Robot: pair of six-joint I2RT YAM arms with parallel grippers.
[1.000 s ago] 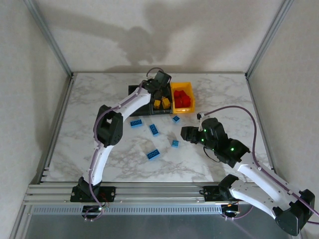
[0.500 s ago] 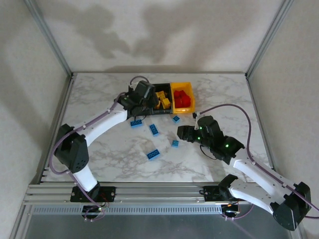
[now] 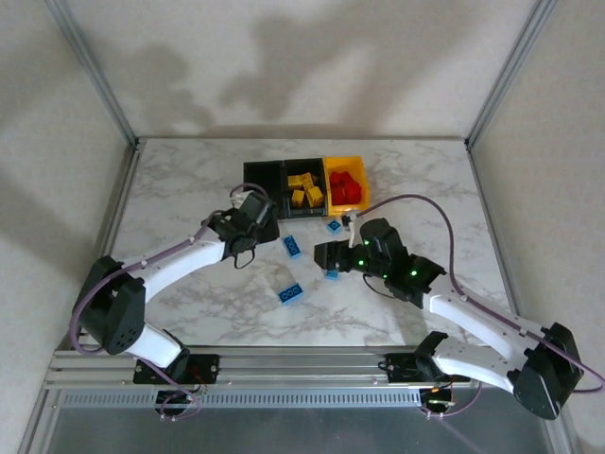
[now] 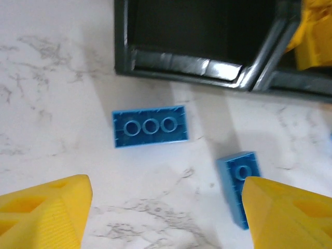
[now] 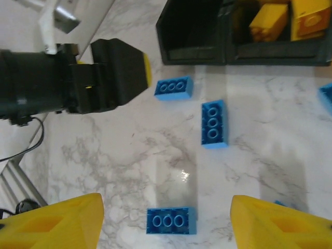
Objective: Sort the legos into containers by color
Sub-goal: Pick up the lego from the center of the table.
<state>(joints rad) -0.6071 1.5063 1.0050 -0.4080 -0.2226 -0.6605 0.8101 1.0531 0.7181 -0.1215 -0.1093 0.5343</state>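
Left gripper [image 4: 167, 185], spread wide and empty, hovers low over the tabletop [image 4: 52, 104]. A blue oblong lego [image 4: 150, 127] lies just ahead of it, near the empty black bin's [image 4: 176, 58] wall. The lego's long axis runs finger to finger, so a wrist turn looks needed. The right gripper [image 5: 166, 202], also wide, hangs farther off.

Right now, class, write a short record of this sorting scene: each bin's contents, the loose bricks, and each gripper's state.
left black bin: no brick visible inside
middle black bin: yellow bricks
yellow-orange bin: red bricks
blue bricks: five loose on the marble table, on the near side of the bins
left gripper: open, holding nothing, close to an oblong blue brick
right gripper: open, holding nothing, above the blue bricks
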